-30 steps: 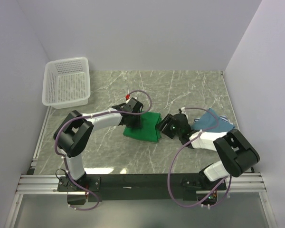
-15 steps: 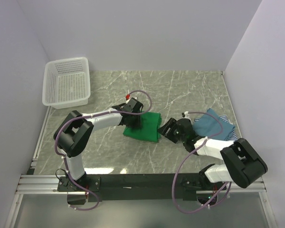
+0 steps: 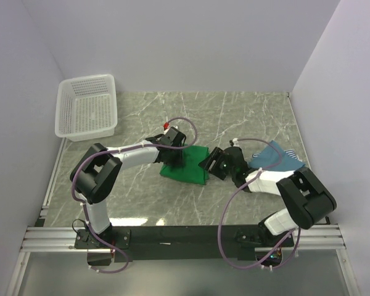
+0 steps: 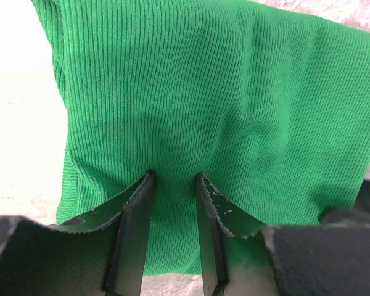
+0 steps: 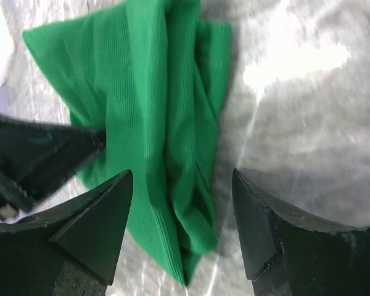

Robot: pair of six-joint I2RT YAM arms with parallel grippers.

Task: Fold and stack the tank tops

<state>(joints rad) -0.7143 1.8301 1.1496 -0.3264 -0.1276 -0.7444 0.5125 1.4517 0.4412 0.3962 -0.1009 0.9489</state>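
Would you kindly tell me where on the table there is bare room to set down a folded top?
Bare marble runs along the back wall, between the white basket and the right wall, and along the near edge in front of the green top. The middle is crowded: the left hand presses the green top, the right hand straddles its edge, and the teal-blue top sits right.

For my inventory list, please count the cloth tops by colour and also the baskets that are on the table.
Green top: 1
Teal-blue top: 1
Striped top: 1
White basket: 1
Total: 4
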